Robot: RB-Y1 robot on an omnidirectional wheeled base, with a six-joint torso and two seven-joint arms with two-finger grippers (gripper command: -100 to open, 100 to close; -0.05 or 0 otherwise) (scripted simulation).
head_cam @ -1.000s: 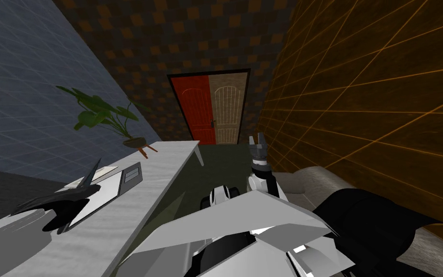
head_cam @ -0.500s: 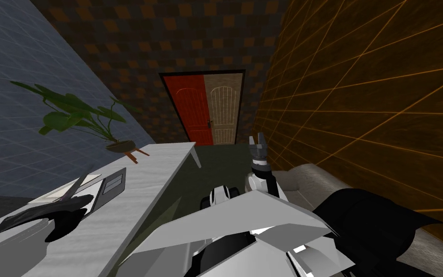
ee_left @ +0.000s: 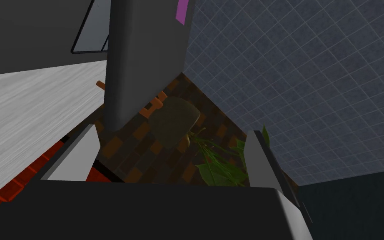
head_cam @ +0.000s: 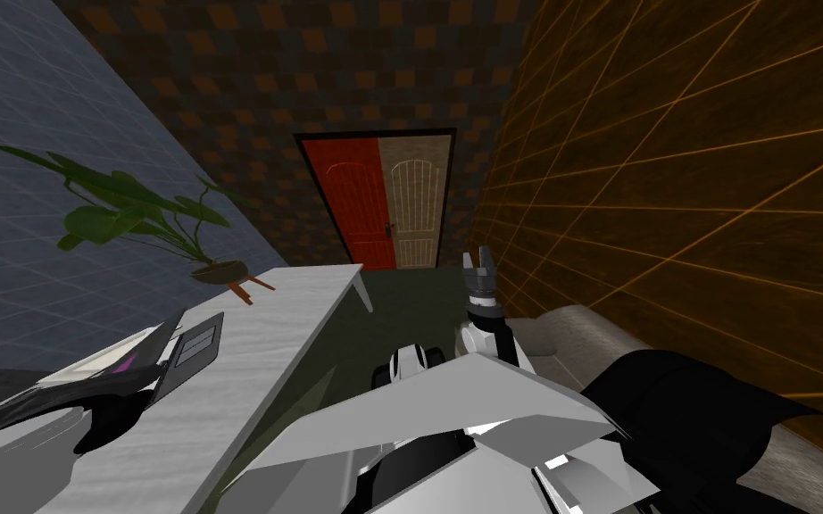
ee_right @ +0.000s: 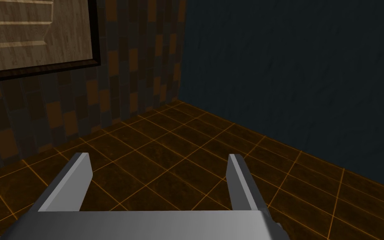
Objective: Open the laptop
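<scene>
So, the laptop [head_cam: 182, 344] sits on the worktop [head_cam: 285, 312] at my left, lid [ee_left: 145, 62] part-way up. Left tool [ee_left: 172, 135] is spread, lid edge just ahead, nothing pinched. I'd push slowly along the hinge's arc, or the base slides. Right tool [ee_right: 160, 160] spread, idle.

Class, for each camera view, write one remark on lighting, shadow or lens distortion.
Head view: the wide lens splays the tiled walls, and the long white tabletop runs slanted. Left wrist view: the dark grey laptop lid looms large, flatly shaded. Right wrist view: dim, even light, no cast shadows.
</scene>
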